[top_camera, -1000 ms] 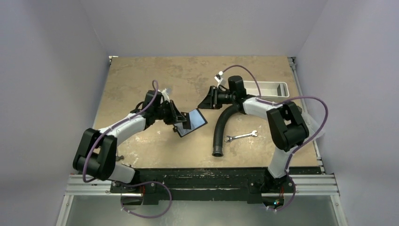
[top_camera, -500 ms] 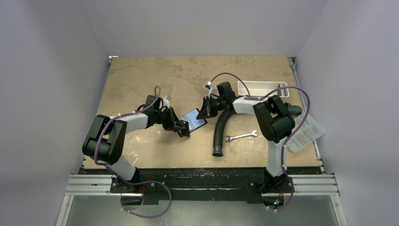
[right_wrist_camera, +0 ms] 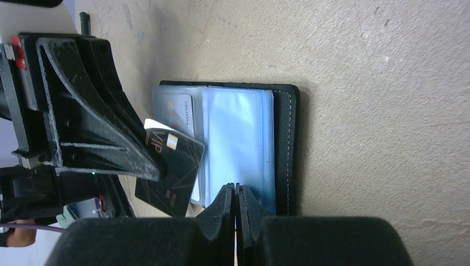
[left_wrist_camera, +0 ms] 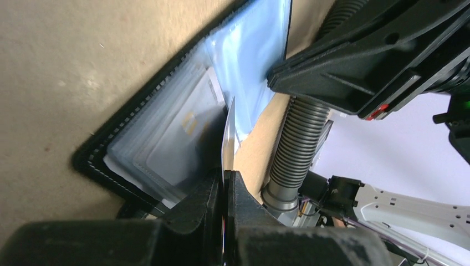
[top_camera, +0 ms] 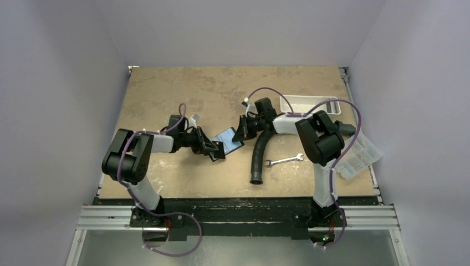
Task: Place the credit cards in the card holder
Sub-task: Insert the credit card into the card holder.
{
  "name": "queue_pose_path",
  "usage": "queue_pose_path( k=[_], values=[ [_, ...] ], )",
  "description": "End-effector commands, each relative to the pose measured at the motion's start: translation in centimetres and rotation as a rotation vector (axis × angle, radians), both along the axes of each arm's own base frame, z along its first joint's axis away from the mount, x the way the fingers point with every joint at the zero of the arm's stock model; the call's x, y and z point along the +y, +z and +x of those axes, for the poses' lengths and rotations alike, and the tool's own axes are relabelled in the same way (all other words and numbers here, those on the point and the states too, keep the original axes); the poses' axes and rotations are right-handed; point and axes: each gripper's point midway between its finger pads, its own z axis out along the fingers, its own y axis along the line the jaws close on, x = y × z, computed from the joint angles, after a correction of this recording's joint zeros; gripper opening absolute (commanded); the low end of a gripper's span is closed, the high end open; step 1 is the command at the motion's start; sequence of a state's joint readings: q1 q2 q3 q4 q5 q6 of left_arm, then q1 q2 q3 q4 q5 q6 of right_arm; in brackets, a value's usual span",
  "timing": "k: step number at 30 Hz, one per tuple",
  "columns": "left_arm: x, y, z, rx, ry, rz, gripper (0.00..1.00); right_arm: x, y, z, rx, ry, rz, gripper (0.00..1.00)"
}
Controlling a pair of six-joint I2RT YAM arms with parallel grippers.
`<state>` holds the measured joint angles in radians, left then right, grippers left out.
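One grey card (right_wrist_camera: 173, 111) sits sleeved in the open card holder (top_camera: 228, 141) on the table (top_camera: 166, 88). The left end effector (left_wrist_camera: 225, 178) is clamped on a dark card (right_wrist_camera: 172, 174) (not yet inserted), and the right end effector (right_wrist_camera: 236, 191) seems pinched shut on a holder sleeve.

Soft even light, close foregrounds blurred in wrist views

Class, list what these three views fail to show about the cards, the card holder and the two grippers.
- Right wrist view: the left gripper covers part of the black card; whether it has entered a pocket is hidden.
- Same view: the shut right gripper covers the card holder's sleeve edge; any grip is unclear.
- Left wrist view: black card seen edge-on, face unseen.
- Print on the grey card: too small.
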<state>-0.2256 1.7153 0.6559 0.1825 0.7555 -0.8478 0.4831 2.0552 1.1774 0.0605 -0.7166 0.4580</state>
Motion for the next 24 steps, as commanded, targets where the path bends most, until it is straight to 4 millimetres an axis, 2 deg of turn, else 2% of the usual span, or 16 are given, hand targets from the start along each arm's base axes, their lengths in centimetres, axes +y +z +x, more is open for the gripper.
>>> queue_pose_path(
  k=[1, 7, 24],
  values=[
    [1.2, -0.7, 1.5, -0.004, 0.086, 0.007, 0.0, -0.1, -0.1, 1.1, -0.048, -0.008, -0.025, 0.03],
    [0.9, -1.0, 2.3, -0.001, 0.09, -0.019, 0.0, -0.1, -0.3, 1.1, -0.046, -0.007, -0.03, 0.01],
    [0.4, 0.3, 4.4, -0.121, 0.081, -0.047, 0.0, 0.3, -0.4, 1.2, -0.038, 0.002, -0.015, 0.0]
  ],
)
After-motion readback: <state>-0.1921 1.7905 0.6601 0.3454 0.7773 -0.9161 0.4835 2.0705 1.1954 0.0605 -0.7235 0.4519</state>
